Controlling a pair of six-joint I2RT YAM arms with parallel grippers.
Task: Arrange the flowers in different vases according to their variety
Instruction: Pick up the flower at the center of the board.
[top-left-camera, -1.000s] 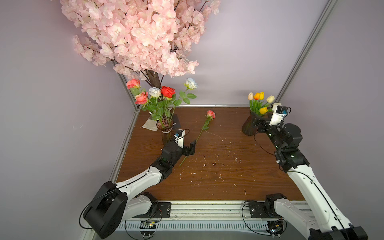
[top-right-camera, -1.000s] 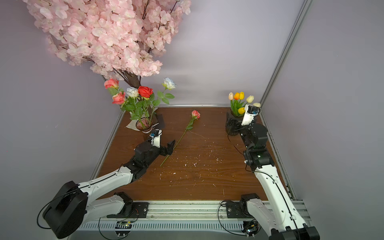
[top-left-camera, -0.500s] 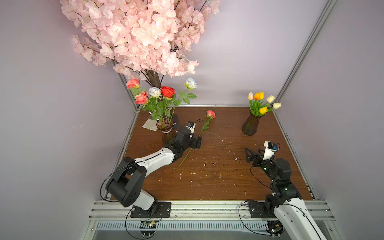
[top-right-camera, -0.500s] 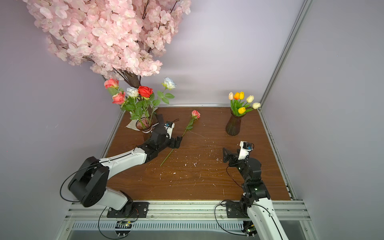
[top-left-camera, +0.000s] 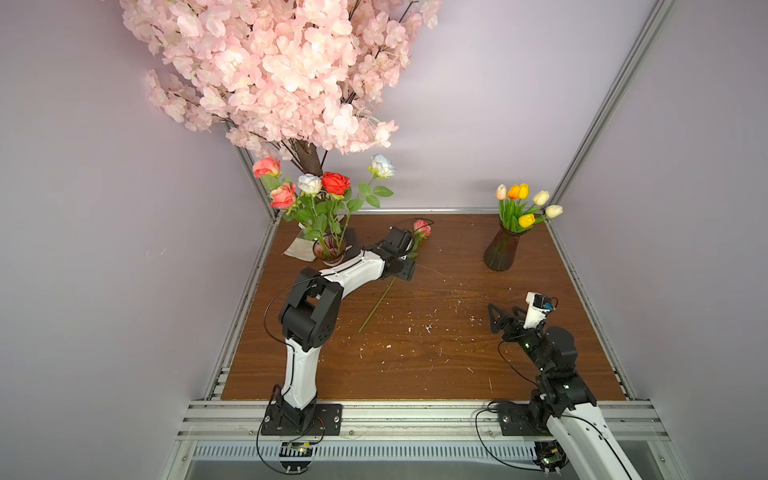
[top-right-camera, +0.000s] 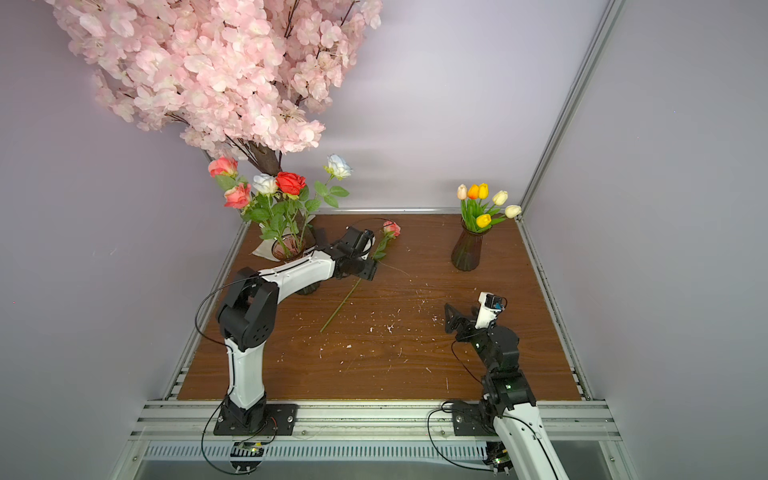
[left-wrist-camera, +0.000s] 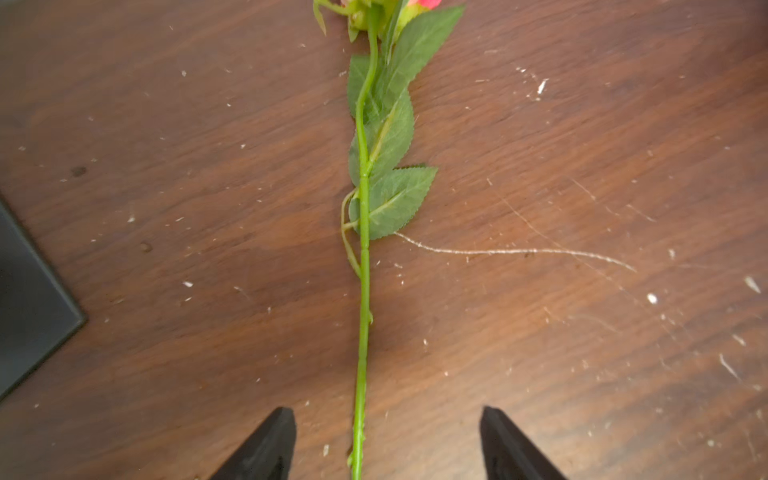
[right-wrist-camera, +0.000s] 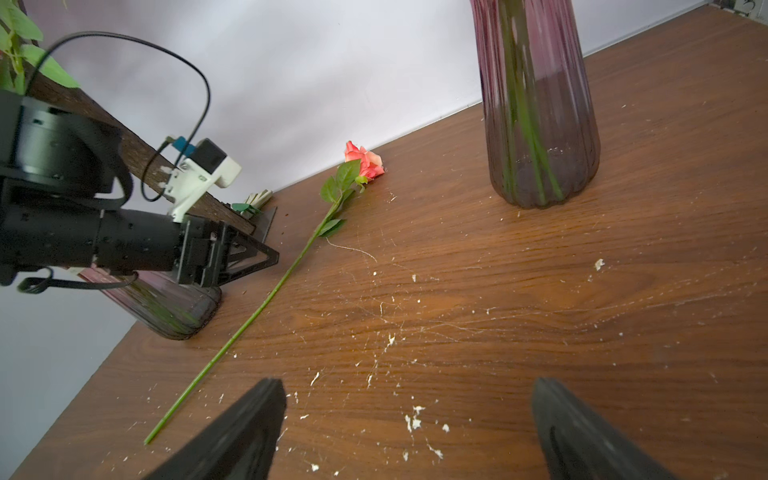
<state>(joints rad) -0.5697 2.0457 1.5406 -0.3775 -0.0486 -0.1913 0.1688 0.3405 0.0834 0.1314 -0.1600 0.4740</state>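
the left gripper (left-wrist-camera: 387, 412) sits low over the table (left-wrist-camera: 166, 187), its jaws spread to either side of the loose rose (left-wrist-camera: 364, 291); neither finger touches the stem (right-wrist-camera: 268, 294) yet. the rose lies flat on the wood between the two vases, with its bloom (right-wrist-camera: 365, 161) toward the back wall and its cut end toward the front. to pick it well, the arm should probably keep the stem centred, pinch the bare stretch below the leaves (left-wrist-camera: 395, 199), and close gently, since so thin a stem could roll or slip sideways. it then belongs in the rose vase (top-left-camera: 328, 249) just beside the left arm (top-left-camera: 353, 270), not the tulip vase (top-left-camera: 500, 249). the right gripper (right-wrist-camera: 405, 384) hangs wide apart and empty, well clear. in the left wrist view the frame edge cuts off the fingers and most of the bloom. in both top views the arm covers the grasp point and much of the rose vase, so the height above the table cannot be judged.
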